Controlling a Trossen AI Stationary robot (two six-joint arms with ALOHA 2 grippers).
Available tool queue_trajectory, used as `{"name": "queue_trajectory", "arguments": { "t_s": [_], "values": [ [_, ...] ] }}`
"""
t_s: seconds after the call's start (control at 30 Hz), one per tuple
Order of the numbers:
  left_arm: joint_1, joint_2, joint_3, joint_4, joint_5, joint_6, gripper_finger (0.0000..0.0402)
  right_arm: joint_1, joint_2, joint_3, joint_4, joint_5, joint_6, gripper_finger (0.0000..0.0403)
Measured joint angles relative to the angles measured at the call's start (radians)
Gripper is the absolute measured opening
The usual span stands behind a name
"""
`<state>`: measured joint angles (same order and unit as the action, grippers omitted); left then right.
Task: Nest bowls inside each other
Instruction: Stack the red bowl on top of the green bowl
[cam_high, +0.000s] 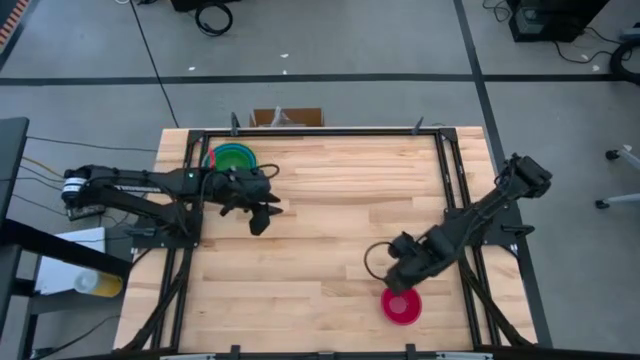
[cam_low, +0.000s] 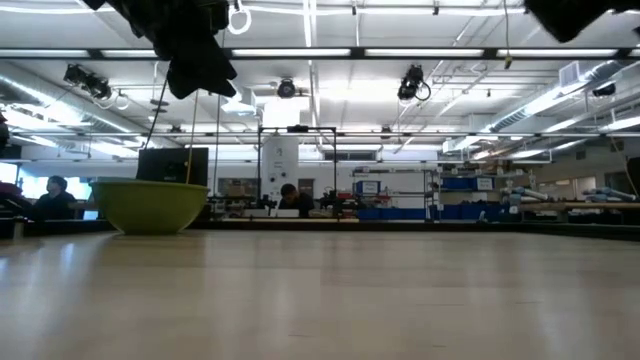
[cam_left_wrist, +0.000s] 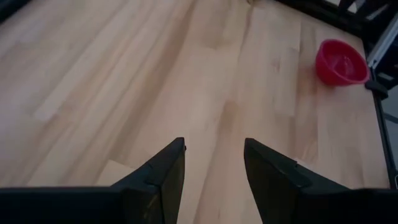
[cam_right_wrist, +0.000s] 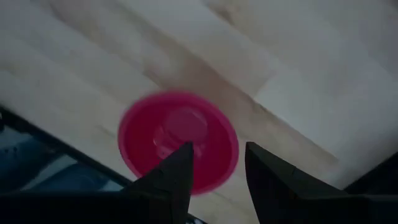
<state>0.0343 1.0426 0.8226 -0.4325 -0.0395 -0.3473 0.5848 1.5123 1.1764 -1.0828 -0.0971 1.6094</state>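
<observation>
Right gripper (cam_high: 402, 283) hangs just above the small round magenta plastic bowl (cam_high: 401, 306) at the table's near edge, its 2 fingers (cam_right_wrist: 171, 177) parted and empty, the bowl resting on the light wooden tabletop (cam_high: 330, 220). Left gripper (cam_high: 262, 212) hovers over bare wood, fingers apart, holding nothing. Beside it at the far left corner sits the stack of nested bowls (cam_high: 232, 158), lime green outermost.

One magenta bowl (cam_high: 401, 306) alone; one nested stack (cam_high: 232, 158) with green, blue and teal rims; two arms present.
</observation>
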Motion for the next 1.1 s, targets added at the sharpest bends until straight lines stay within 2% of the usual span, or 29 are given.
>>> {"name": "queue_trajectory", "arguments": {
  "t_s": [0.13,0.37,0.7,0.93,1.1],
  "values": [
    [-0.022,0.046,0.000,0.032,-0.001,-0.015,0.0167,0.065,-0.007,-0.064,0.041,-0.008,0.047,0.0150],
    [-0.053,0.086,0.000,0.040,-0.003,-0.045,0.0167,0.128,0.039,-0.187,0.307,-0.034,0.139,0.0150],
    [-0.061,0.083,0.000,0.040,-0.014,-0.045,0.0167,0.128,0.071,-0.180,0.253,-0.029,0.172,0.0150],
    [-0.061,0.083,0.000,0.040,-0.014,-0.036,0.0167,0.139,0.070,-0.132,0.090,-0.004,0.171,0.0150],
    [-0.060,0.083,0.000,0.038,-0.018,-0.024,0.0167,0.142,0.070,-0.178,0.137,0.000,0.151,0.0150]
  ]
}}
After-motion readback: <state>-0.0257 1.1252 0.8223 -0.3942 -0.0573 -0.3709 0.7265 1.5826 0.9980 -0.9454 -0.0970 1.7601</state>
